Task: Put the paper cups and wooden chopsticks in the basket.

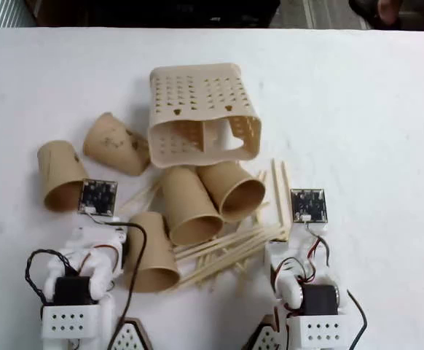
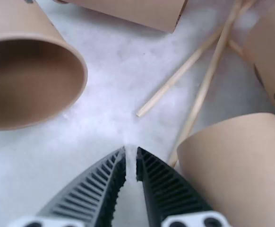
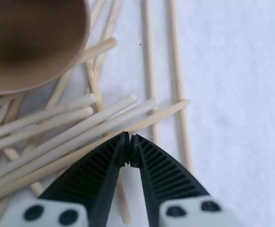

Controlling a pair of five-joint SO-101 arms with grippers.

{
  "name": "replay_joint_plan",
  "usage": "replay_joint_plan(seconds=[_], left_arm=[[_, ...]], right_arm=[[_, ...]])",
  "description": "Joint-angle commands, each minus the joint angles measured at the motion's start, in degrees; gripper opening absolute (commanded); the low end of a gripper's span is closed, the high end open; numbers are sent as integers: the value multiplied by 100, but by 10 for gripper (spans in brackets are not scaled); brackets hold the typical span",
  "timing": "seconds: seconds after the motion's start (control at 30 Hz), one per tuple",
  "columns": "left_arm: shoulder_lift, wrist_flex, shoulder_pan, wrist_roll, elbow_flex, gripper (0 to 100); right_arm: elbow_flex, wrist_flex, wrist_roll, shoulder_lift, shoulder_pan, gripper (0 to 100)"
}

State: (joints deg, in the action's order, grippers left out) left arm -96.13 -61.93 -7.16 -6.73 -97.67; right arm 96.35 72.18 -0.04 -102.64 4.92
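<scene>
Several brown paper cups lie on their sides on the white table, one [image 1: 59, 175] at the left, one [image 1: 152, 251] beside my left arm [image 1: 88, 255], and two [image 1: 232, 188] in front of the basket. The cream perforated basket [image 1: 203, 109] lies tipped at the middle back. Wooden chopsticks [image 1: 230, 248] are scattered between the arms. My left gripper [image 2: 131, 158] is slightly open and empty over bare table, between a cup's mouth [image 2: 29, 80] and another cup's side [image 2: 236, 165]. My right gripper [image 3: 129, 144] is shut just above the chopstick pile [image 3: 71, 127], near a cup's rim [image 3: 33, 42].
Two loose chopsticks [image 2: 199, 75] lie ahead of the left gripper. Two more chopsticks [image 3: 175, 71] lie apart beside the pile. My right arm [image 1: 307, 292] stands at the front right. Bare table extends to the right of the basket.
</scene>
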Motion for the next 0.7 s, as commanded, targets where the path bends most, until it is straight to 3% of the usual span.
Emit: replay_joint_plan(seconds=[0.0,0.37,0.67], left_arm=[[-22,-26,57,26,26,61],[-31,-158,75,18,53,63],[-31,-141,75,-9,44,64]], right_arm=[[53,40,70,-40,-57,18],[53,40,70,-40,462,18],[-527,40,360,-48,251,18]])
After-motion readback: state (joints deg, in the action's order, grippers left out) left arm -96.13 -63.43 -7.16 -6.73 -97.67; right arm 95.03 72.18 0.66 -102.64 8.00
